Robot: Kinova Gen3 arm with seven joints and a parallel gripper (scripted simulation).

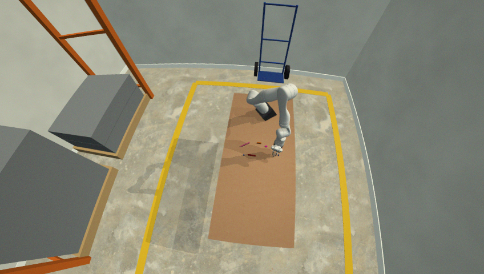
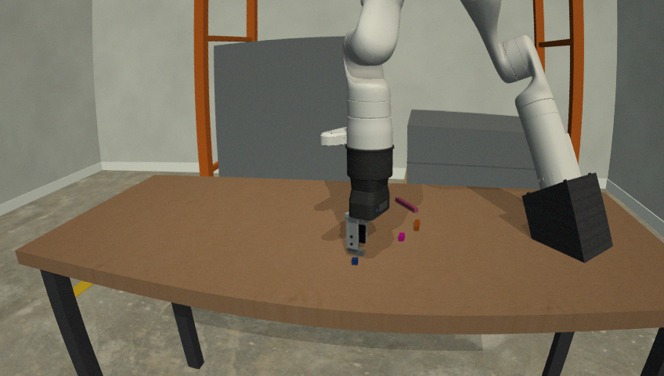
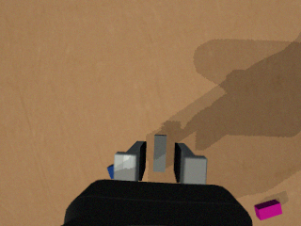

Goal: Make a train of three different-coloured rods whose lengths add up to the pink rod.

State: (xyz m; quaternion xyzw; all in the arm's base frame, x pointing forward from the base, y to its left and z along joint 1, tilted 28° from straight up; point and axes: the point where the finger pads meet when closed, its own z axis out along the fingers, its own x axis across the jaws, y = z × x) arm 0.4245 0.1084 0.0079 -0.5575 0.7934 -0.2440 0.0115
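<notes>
My gripper (image 1: pixel 275 154) (image 2: pixel 356 249) (image 3: pixel 160 155) is open and low over the brown table (image 1: pixel 254 210) (image 2: pixel 186 233). Its fingers stand on either side of a short grey rod (image 3: pixel 160 147) (image 2: pixel 359 252), which lies flat on the table between them. A small blue rod (image 2: pixel 354 261) (image 3: pixel 111 171) lies just beside the left finger. A magenta rod (image 1: pixel 265 145) (image 2: pixel 401 236) (image 3: pixel 269 210), an orange rod (image 1: pixel 259 142) (image 2: pixel 416 225) and the long pink rod (image 1: pixel 244 144) (image 2: pixel 405 204) lie farther back. A red rod (image 1: pixel 251 154) lies apart from them, with a small dark rod (image 1: pixel 243 154) at its end.
The arm's black base block (image 2: pixel 568 223) (image 1: pixel 265 112) stands at the far end of the table. Grey crates (image 1: pixel 98 112), an orange rack (image 1: pixel 119 47) and a blue hand truck (image 1: pixel 273 44) stand off the table.
</notes>
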